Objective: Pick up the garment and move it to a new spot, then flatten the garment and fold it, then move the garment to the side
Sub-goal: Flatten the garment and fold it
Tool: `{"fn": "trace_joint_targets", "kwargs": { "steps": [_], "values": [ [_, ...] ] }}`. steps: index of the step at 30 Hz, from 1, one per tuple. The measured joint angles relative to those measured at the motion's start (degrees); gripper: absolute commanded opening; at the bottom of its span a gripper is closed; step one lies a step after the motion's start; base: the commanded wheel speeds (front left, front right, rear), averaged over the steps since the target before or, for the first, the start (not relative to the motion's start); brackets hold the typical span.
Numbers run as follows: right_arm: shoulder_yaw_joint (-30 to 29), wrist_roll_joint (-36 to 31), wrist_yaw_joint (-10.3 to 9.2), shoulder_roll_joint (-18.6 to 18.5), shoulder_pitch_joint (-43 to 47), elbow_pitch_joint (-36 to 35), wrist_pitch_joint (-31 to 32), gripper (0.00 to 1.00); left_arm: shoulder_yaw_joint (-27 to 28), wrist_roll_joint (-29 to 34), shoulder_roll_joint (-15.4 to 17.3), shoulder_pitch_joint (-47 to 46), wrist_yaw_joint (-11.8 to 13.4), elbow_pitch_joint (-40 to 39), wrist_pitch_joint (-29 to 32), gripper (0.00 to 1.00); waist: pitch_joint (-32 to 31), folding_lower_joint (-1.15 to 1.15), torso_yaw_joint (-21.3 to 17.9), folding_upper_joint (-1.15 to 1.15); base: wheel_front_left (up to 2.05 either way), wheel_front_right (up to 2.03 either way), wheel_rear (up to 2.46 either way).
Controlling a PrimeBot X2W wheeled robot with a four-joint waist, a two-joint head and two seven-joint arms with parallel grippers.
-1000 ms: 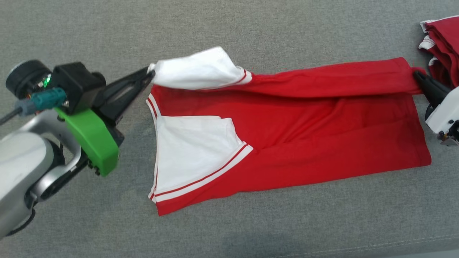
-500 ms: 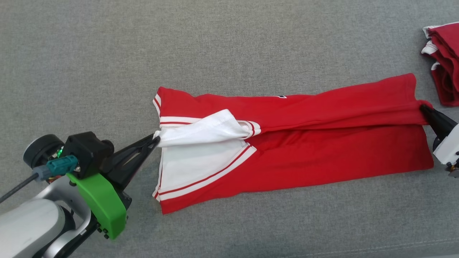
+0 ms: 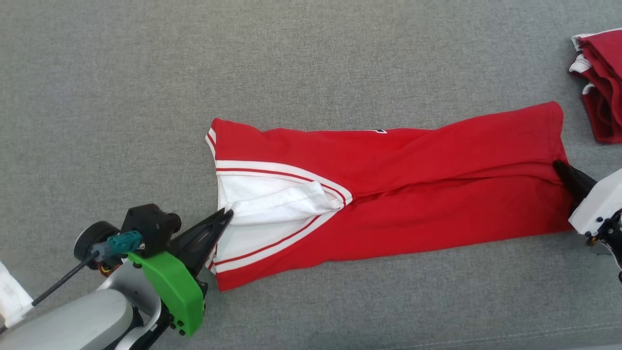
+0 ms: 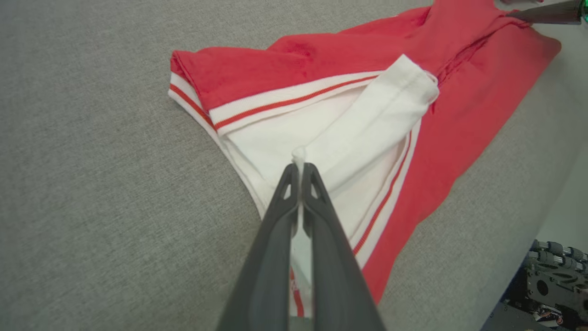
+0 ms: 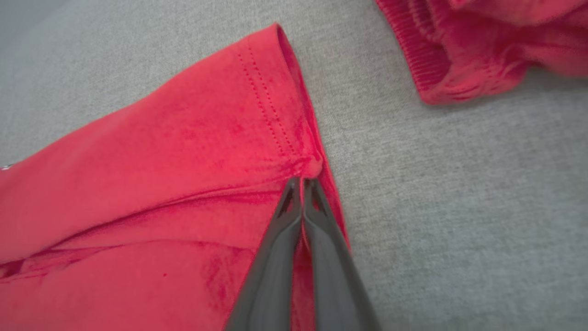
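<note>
View from above of a grey fabric surface point(image 3: 311, 63). At the lower left, the left gripper point(image 3: 227, 214) is clenched on the tip of a white sleeve point(image 3: 284, 201). In the left wrist view a small tuft of white cloth is pinched between its dark fingers point(image 4: 317, 216). The sleeve lies slack across the white shoulder panel.

The shirt point(image 3: 413, 194) lies in the middle of the surface. It is red with white, red-striped trim, and forms a long band folded lengthwise, with soft creases along the fold.

At the right end, the right gripper point(image 3: 559, 166) is clamped on the red hem point(image 5: 275, 105), and the cloth puckers at its tips. At the upper right, a heap of red clothes point(image 3: 600, 87) sits apart from the shirt.

The shirt looks light, soft and limp. It will probably sag, wrinkle and catch on the rough surface rather than slide. The best places to take hold seem to be the stitched edges, at the cuff, hem and fold corners, where doubled cloth gives a firmer bite and both layers lift together.
</note>
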Motion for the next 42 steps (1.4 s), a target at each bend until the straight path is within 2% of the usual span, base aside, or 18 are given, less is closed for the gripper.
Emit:
{"fn": "trace_joint_targets", "kwargs": {
  "steps": [1,3,7,13,17,21,26,29,32,35,42],
  "values": [
    [0.19,0.00,0.01,0.19,0.03,0.26,-0.29,0.26,0.36,-0.87,-0.74,0.68,0.31,0.60,-0.86,1.00,-0.25,0.00,0.01,0.00,0.00,0.00,0.00],
    [0.98,-0.27,0.00,0.42,0.34,0.29,-1.65,1.00,1.63,-2.89,-2.03,2.02,1.20,2.19,-3.04,1.00,-0.89,0.00,0.05,0.00,0.00,0.00,0.00],
    [1.66,-1.11,0.00,0.44,1.67,-0.77,-8.45,1.00,4.09,-5.38,-3.75,4.86,3.04,4.60,-7.99,1.00,-2.61,0.00,0.04,0.00,0.00,0.00,0.00],
    [3.53,-5.48,0.00,-0.15,5.41,-1.64,-19.36,1.00,12.60,-6.54,-7.17,10.98,8.32,6.88,-11.56,1.00,-6.30,0.00,0.01,0.00,0.00,0.00,0.00],
    [3.30,-8.87,0.00,1.30,8.32,-0.47,-26.73,1.00,22.74,-2.89,-13.34,17.30,9.50,6.69,-11.79,1.00,-8.94,0.00,0.12,0.00,0.00,0.00,0.00],
    [1.80,-11.27,0.00,4.25,10.72,1.67,-32.00,1.00,28.95,3.12,-19.68,25.58,9.47,7.99,-11.79,1.00,-11.25,0.00,0.59,0.00,0.00,0.00,0.00],
    [-0.58,-12.51,0.00,6.46,12.01,5.11,-33.64,1.00,34.22,11.98,-26.89,31.87,8.40,9.24,-11.79,1.00,-12.62,0.00,2.25,0.00,0.00,0.00,0.00],
    [-1.83,-10.56,0.00,7.45,11.79,7.43,-33.76,1.00,37.53,15.27,-31.43,34.77,6.12,9.76,-11.79,1.00,-12.98,0.00,3.66,0.00,0.00,0.00,0.00],
    [-2.29,-8.51,0.00,7.22,10.77,10.39,-31.81,1.00,40.74,20.65,-34.39,36.59,4.48,10.61,-11.80,1.00,-13.23,0.00,5.05,0.00,0.00,0.00,0.00],
    [-2.23,-7.28,0.00,6.35,8.61,13.40,-28.94,1.00,42.31,24.90,-36.84,38.50,2.75,12.14,-11.79,1.00,-13.34,0.00,6.30,0.00,0.00,0.00,0.00],
    [-1.27,-3.47,0.00,4.35,3.55,20.63,-23.57,1.00,44.48,34.19,-40.29,39.21,-0.34,13.74,-11.79,1.00,-12.93,0.00,8.61,0.00,0.00,0.00,0.00]
  ]
}}
